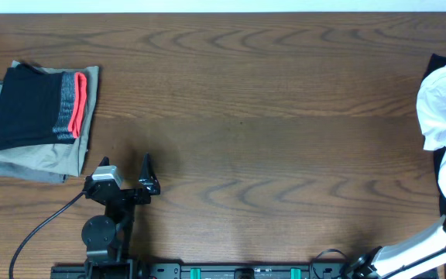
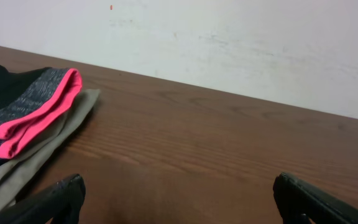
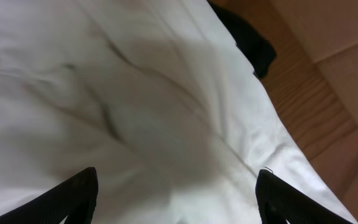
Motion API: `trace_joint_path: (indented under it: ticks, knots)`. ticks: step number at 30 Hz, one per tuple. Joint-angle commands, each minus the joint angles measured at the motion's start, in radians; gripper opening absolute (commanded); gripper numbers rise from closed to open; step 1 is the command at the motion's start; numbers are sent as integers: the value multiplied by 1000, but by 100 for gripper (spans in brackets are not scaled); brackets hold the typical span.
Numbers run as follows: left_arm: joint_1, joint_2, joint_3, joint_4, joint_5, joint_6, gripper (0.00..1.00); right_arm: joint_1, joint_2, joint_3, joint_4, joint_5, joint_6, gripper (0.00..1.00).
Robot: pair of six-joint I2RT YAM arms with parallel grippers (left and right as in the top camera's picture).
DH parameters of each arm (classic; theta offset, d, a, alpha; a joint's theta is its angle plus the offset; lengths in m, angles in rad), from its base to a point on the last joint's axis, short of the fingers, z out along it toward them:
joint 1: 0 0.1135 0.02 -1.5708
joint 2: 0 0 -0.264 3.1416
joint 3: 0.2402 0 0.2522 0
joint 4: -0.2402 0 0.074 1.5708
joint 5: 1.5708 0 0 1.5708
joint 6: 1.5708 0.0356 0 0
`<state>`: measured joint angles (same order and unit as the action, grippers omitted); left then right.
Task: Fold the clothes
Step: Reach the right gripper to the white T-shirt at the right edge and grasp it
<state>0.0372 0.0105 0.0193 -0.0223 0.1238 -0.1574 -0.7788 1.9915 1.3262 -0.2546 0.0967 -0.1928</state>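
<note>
Right tool [image 3: 182, 199] released, fingers spread just over white T-shirt [image 3: 135, 93] beneath. Left tool [image 2: 185, 205] released above bench [image 2: 197, 137], black garment [image 2: 17, 112] ahead-left.

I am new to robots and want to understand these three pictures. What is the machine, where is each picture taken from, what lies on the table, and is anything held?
These are two robot arms at a wooden table. One picture looks down from above; the other two come from cameras on each wrist. The left end effector is open and empty, facing a folded pile: a black garment with red-and-grey band on olive-grey garments. The right end effector is open, close over a crumpled white T-shirt at the table's right edge. Nothing is held.
</note>
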Motion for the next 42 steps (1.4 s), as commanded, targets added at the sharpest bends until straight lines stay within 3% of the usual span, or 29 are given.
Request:
trace_joint_path:
  ticks: [1,11,16,20,25,27,29,36,42]
  knots:
    - [-4,-5,-15,-37,14,6,98,-27,32,21,22,-32,-26,79]
    - [-4,-5,-15,-37,14,6,98,-39,73,21,133,-232,-52,79]
    - [-4,-5,-15,-37,13,6,98,-40,95,21,155,-242,-48,75]
    - [-4,-5,-15,-37,13,6,98,-47,127,21,164,-238,-31,60]
    - [-4,-5,-15,-37,13,6,98,-51,142,21,182,-235,-13,57]
    - [-4,-5,-15,-37,13,6,98,-53,142,21,189,-232,-2,51]
    - [-4,-5,-15,-37,13,6,98,-55,142,21,191,-230,-2,35]
    - [-4,-5,-15,-37,13,6,98,-55,135,52,172,-216,43,4]
    - [-4,-5,-15,-37,13,6,98,-51,67,127,92,-218,66,1]
